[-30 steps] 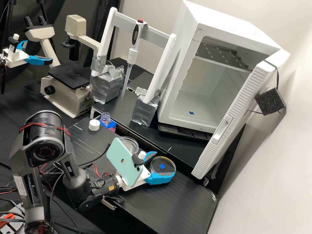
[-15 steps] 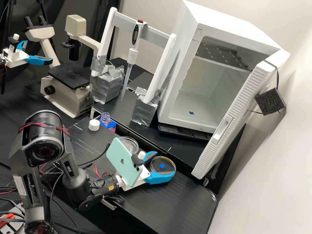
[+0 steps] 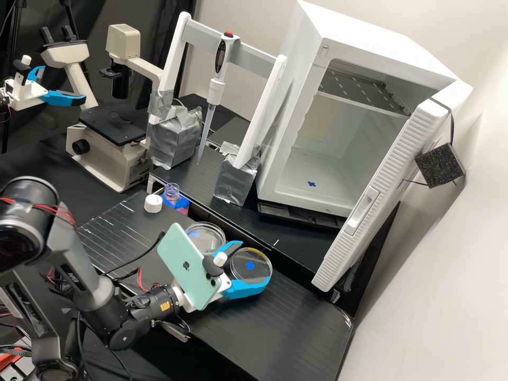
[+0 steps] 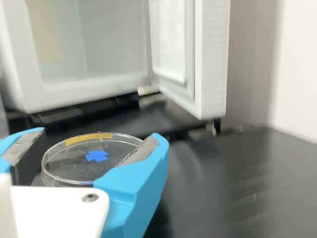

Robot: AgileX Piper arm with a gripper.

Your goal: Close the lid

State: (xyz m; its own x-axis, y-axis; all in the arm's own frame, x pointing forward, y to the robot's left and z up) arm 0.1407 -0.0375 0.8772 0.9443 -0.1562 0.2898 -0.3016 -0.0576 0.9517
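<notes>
One clear lid (image 4: pixel 93 157) (blue-marked) held in gripper (image 3: pixel 253 263) near dish (image 3: pixel 209 238).

At the front of the desk (image 3: pixel 296 317), the Petri dish lid (image 3: pixel 250 265) is held between the jaws of the gripper (image 3: pixel 255 262), and the phone (image 3: pixel 188 267) is mounted back toward the wrist. Just behind and to the left, a Petri dish (image 3: pixel 205 238) is set down. Farther left, the screw cap (image 3: pixel 153 203) is placed beside the bottle (image 3: pixel 172 197), which is stood to its right. Behind these, the pipette (image 3: pixel 217 84) is hung tip down from the pipette stand (image 3: pixel 259 62), flanked on the left by the microscope (image 3: pixel 114 151). Over on the right, the incubator (image 3: pixel 291 132) is seated, its door (image 3: pixel 381 196) swung to the right, a rack (image 3: pixel 362 90) fitted in its upper part.
</notes>
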